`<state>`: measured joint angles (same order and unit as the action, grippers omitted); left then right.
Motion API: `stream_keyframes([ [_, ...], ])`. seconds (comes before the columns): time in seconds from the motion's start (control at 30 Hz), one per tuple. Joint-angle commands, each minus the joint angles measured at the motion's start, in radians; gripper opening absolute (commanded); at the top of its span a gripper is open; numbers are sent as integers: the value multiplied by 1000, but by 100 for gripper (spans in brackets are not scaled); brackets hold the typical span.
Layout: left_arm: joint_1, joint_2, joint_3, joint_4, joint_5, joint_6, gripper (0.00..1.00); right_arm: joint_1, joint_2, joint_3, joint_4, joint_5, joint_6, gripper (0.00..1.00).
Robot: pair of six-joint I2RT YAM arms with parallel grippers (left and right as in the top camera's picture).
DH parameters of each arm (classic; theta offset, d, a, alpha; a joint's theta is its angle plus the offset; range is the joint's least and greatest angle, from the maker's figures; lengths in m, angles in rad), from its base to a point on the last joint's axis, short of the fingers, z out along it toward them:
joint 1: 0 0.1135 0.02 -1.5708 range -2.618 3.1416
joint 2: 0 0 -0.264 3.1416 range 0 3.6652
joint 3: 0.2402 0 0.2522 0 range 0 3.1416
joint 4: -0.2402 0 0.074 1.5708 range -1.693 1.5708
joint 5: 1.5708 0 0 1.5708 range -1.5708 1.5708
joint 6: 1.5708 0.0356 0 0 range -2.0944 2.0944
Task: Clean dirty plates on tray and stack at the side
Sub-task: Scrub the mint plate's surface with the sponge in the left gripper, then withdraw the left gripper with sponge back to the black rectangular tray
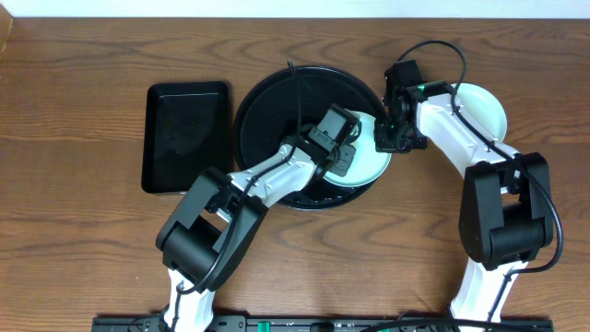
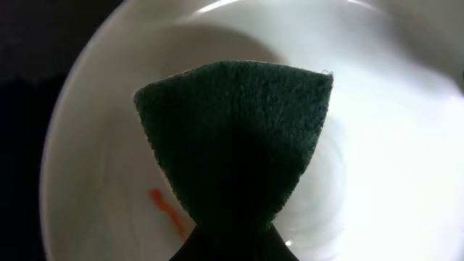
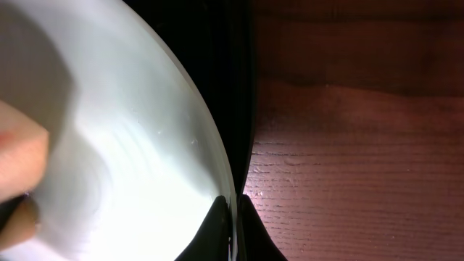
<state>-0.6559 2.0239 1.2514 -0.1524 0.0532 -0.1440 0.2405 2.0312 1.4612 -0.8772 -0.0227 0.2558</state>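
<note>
Left tool [image 1: 345, 159]: clamped on green scouring pad [image 2: 235, 145], held over plate [image 2: 377, 159] at right side of tray [image 1: 267, 101], frame centre. Right tool [image 3: 233, 217]: pinched on plate rim. Pad is best pressed flat across orange smear [image 2: 168, 212], lower left.

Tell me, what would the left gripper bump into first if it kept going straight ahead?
Probably the pale plate: the green sponge held by the left gripper points right at its inside, near an orange smear. Whether the sponge already touches is unclear.
</note>
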Motion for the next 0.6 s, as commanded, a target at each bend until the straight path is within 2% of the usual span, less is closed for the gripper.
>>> stream_keyframes([
  [0.0, 34, 45, -18, -4, -21, 24, 8, -3, -2, -25, -10, 63, 1, 1],
  [0.43, 56, 71, -18, 41, -20, 24, 8, 3, -2, -25, -9, 63, 1, 1],
  [0.57, 56, 92, -18, 85, -21, 79, 8, 4, -2, -25, -8, 63, 1, 1],
])
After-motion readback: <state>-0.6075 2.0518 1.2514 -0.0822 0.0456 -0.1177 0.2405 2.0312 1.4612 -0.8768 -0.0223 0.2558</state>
